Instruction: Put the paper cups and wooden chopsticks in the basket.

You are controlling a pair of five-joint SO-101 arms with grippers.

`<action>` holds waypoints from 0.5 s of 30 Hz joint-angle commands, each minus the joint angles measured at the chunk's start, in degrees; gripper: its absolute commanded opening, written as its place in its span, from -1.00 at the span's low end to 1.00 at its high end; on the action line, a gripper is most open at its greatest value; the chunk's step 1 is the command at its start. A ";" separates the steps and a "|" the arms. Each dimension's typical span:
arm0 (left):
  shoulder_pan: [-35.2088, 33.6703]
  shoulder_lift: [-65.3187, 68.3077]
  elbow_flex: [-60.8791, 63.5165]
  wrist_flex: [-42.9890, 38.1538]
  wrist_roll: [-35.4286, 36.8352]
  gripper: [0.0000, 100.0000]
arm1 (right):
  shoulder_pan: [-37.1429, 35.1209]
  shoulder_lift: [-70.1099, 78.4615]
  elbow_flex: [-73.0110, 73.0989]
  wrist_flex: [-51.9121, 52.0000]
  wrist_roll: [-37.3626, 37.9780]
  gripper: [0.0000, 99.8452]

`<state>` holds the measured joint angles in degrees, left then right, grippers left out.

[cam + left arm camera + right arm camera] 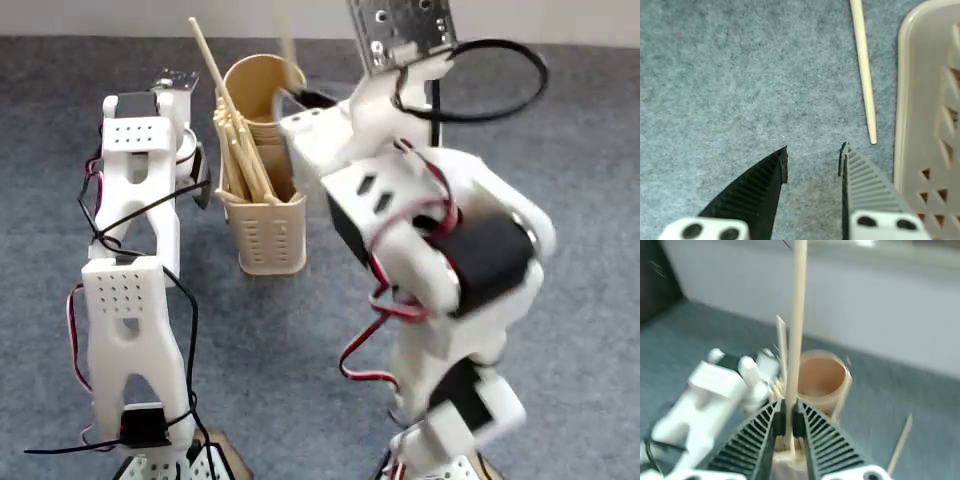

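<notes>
The right gripper (788, 421) is pinched tight on one wooden chopstick (799, 315). The stick stands straight up between the two ribbed jaws and pokes far out above them. Right under this gripper is the basket (268, 240), so the stick hangs over it. We think the low end of the stick is already down among the other sticks, but the jaws hide that part, so we cannot be sure. A paper cup (822, 377) stands in the basket just behind the gripper, with its mouth up. A bunch of chopsticks (240, 150) leans in the basket beside the cup, on the side nearer the left arm. One of them sticks up higher than the rest.

The left gripper (814, 156) is partly open, with nothing between its jaws. It points down at the grey carpet (715, 75), low and just beside the basket's wall. A loose chopstick (863, 75) lies flat on the carpet in front of this gripper. It is near the basket wall but does not touch it, and it does not touch the gripper. The basket stands upright on the carpet between the two arms.
</notes>
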<state>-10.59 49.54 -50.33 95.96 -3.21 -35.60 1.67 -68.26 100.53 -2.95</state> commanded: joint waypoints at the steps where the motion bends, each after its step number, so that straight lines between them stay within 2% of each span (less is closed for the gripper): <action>1: 0.31 0.84 -2.07 -0.62 -0.09 -0.62 | -0.22 -12.88 30.11 -1.27 0.53 -0.99; 3: 0.31 1.36 -2.07 -1.23 -0.09 -0.62 | -2.68 -20.88 37.14 -3.82 0.79 -0.99; 5: 0.22 1.36 -2.07 -1.32 -0.09 -0.62 | -2.95 -28.26 44.35 -12.09 0.79 -0.99; 7: 0.31 1.36 -2.07 -1.23 -0.09 -0.62 | -2.68 -33.98 56.04 -26.86 0.70 -0.99; 12: -0.04 1.80 -2.07 -1.05 -0.09 -0.63 | -1.01 -41.63 90.33 -73.54 0.88 -0.99; 15: -0.04 1.80 -2.07 -1.05 -0.09 -0.63 | -0.75 -40.84 102.81 -91.47 0.70 -0.99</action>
<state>-10.59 51.82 -50.33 95.08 -3.21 -37.27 -38.07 20.88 34.59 -2.59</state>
